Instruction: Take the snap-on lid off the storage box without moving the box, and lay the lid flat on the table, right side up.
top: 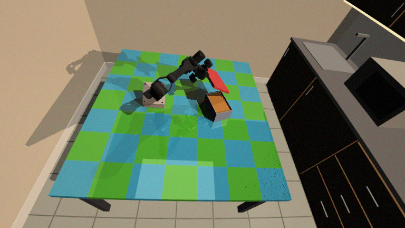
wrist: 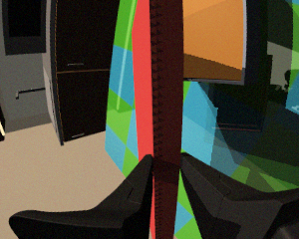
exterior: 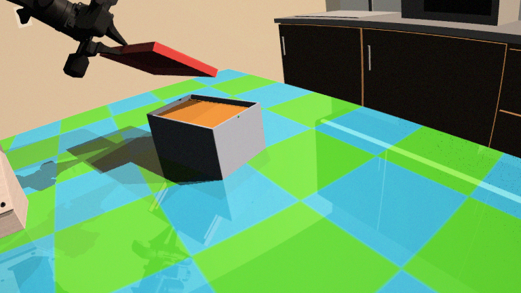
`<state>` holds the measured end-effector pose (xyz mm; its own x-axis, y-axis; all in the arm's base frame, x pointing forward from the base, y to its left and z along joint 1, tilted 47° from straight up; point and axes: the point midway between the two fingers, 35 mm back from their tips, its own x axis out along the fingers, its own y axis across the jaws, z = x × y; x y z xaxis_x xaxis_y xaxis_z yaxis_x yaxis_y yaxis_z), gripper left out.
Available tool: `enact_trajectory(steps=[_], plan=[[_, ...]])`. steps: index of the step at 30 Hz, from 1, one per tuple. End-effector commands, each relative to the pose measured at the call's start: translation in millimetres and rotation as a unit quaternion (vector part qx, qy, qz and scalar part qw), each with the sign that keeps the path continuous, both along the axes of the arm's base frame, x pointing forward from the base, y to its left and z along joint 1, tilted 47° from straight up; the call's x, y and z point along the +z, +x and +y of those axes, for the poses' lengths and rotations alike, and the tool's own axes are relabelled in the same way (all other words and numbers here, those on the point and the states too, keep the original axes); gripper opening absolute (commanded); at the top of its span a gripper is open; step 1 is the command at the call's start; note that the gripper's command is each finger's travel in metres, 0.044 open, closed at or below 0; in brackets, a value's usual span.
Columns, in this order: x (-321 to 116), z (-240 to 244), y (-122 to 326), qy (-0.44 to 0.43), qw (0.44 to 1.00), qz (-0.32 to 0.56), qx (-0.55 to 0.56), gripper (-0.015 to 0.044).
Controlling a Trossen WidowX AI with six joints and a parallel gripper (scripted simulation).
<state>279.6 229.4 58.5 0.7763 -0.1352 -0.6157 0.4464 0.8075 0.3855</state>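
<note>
My gripper [exterior: 123, 49] [wrist: 165, 158] is shut on one edge of the red lid [top: 217, 79] [exterior: 184, 59] [wrist: 167, 90]. The lid is in the air, tilted, with its far end lower than the gripped end in the exterior view. Its dark red underside faces down and its bright red edge shows. It is clear of the box, above and behind it in the exterior view. The grey storage box [top: 223, 116] [exterior: 239, 144] stands upright and open on the table, with an orange inside. In the wrist view the box's rim [wrist: 244, 45] shows right of the lid.
The table [top: 182, 150] [exterior: 345, 216] has a green and blue checked top. The arm's pale base block [top: 154, 105] [exterior: 11, 213] stands left of the box. The wall is beyond the table's back edge. Dark kitchen cabinets [top: 310, 106] [exterior: 322, 59] stand beyond the right edge.
</note>
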Motion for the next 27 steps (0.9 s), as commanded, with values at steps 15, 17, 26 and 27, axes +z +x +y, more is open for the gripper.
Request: enact_trajectory(steps=[15, 17, 26, 27], plan=[[-23, 22, -19, 0.005, 1.000, -0.004, -0.001, 0.0000], [-25, 24, -21, 0.005, 1.000, -0.004, -0.001, 0.0000], [-37, 34, -30, 0.006, 1.000, -0.003, -0.001, 0.0000], [-39, 35, -31, 0.006, 1.000, -0.003, -0.001, 0.0000]])
